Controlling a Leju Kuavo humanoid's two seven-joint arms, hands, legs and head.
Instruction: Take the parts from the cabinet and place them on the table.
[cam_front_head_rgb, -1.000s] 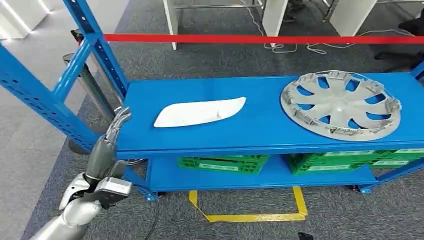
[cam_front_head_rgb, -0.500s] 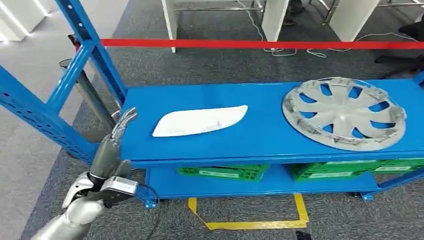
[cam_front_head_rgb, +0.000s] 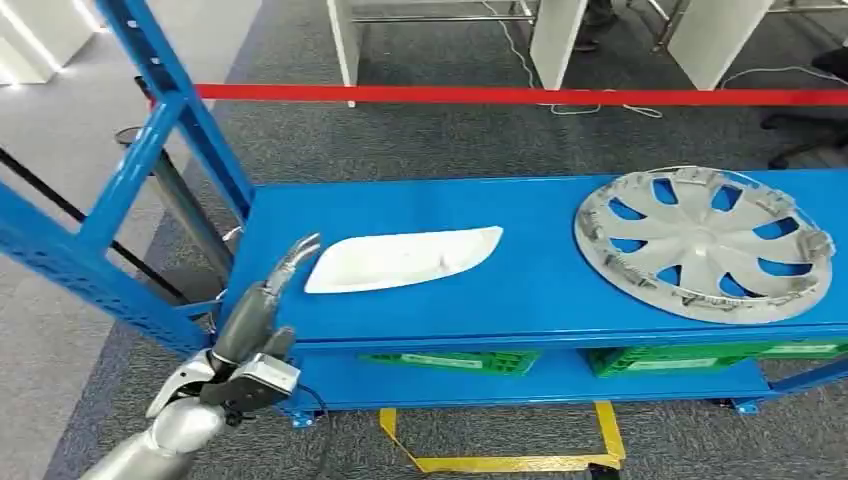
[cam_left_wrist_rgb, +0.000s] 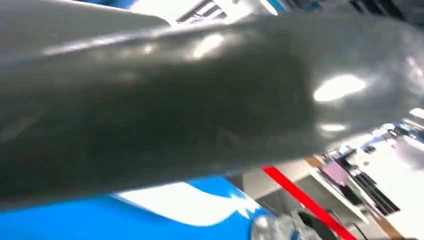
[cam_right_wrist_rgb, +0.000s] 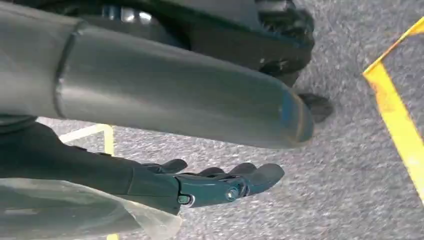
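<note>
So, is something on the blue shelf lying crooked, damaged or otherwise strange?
Nothing stands out. The white part lies flat on the top shelf, and the silver wheel cover lies flat beside it, apart from it, with no visible damage. The left hand reaches toward the white part's near end, empty.

A taut red barrier tape (cam_front_head_rgb: 520, 95) ran across the far side over grey carpet (cam_front_head_rgb: 420, 140). Yellow floor tape (cam_front_head_rgb: 500, 462) lay near, and green plastic crates (cam_front_head_rgb: 440, 360) sat low underneath.
</note>
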